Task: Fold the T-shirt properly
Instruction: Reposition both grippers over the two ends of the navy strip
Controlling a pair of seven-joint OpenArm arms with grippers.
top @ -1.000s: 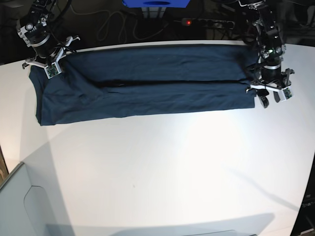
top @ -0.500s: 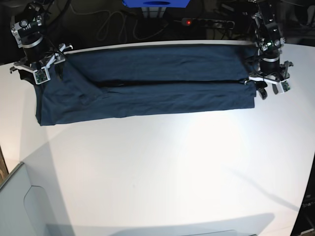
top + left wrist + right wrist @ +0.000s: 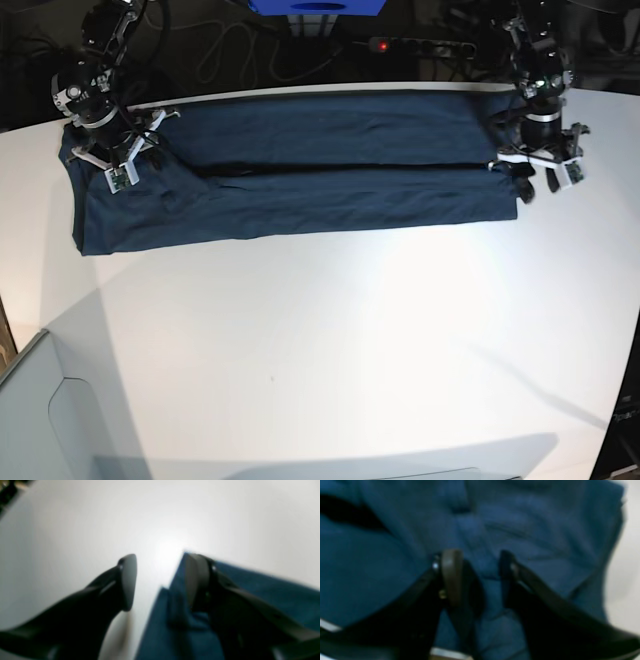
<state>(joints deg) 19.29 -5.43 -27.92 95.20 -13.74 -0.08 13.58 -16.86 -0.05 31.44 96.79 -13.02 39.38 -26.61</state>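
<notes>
Jaws spread at both ends, T-shirt unpinched

The jaws of my right gripper [image 3: 479, 566] stand apart over the rumpled end of the T-shirt [image 3: 330, 205], with loose folds showing between them and no cloth clamped that I can see. The jaws of my left gripper [image 3: 162, 583] are spread wide at the opposite end, one over the navy fabric and the other past its edge, over the bare white tabletop [image 3: 320, 350]. I can't tell from here whether either set touches the cloth.

What has just changed is mostly on my right. A half second ago those jaws were nearly shut near the outer edge of the shirt; now they have spread apart and sit further inward, over the bunched fabric. My left arm has only edged inward a little. The shirt's outline looks unchanged through all of this, so I read it as repositioning, with no fold gained.

The shirt lies as a long, wide band along the far side of the tabletop. Its middle is fairly straight, but the end under my right arm is creased and uneven, and I judge that to be the weak spot. I'd smooth or re-grip that end before making another fold. If I close on several loose layers at once, I could drag them askew and spoil the straight part.
</notes>
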